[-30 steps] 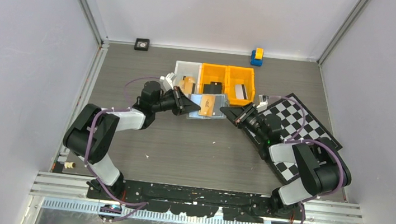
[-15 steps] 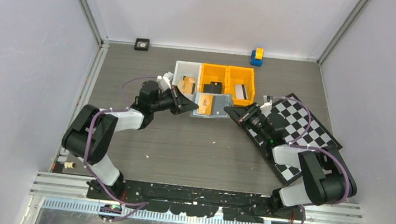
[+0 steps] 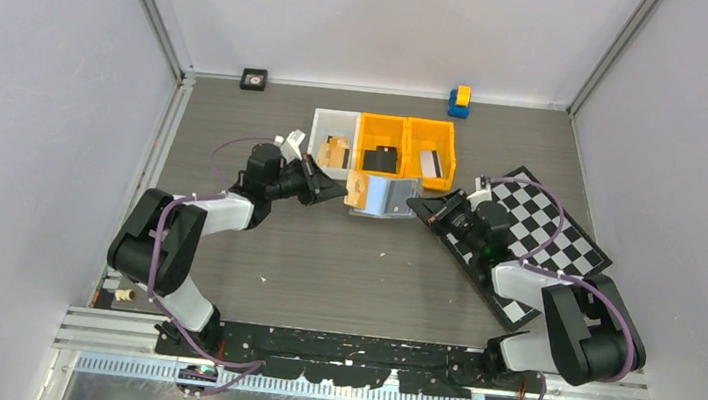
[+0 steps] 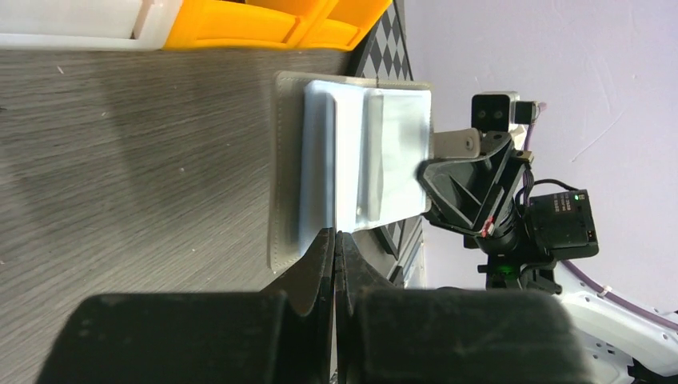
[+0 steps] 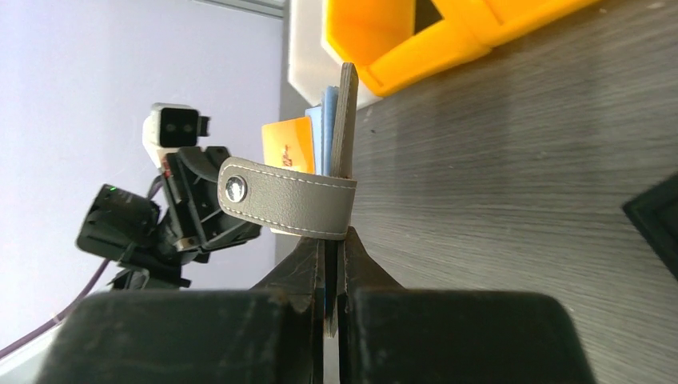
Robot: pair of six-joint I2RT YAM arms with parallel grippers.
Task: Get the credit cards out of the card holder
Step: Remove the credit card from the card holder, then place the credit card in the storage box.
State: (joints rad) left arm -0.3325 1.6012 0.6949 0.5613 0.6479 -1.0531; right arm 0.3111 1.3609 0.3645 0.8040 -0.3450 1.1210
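Card holder [image 3: 390, 198] stands clamped between right fingers [image 5: 302, 276], left fingers [image 4: 314, 268] closed on its orange card.

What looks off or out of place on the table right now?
The card holder is not lying flat: the left hand pinches an orange card and the right hand pinches the holder's edge, and its right half stands tipped up on edge. Its snap strap is undone, and the orange card pokes out.

The card holder [image 3: 392, 198] is grey outside and pale blue inside. One card [image 5: 288, 142] in it is orange. One bin [image 3: 337, 114] is white, two bins [image 3: 385, 119] are orange. The board [image 3: 550, 225] has black and white squares. The table [image 3: 343, 259] is streaky grey
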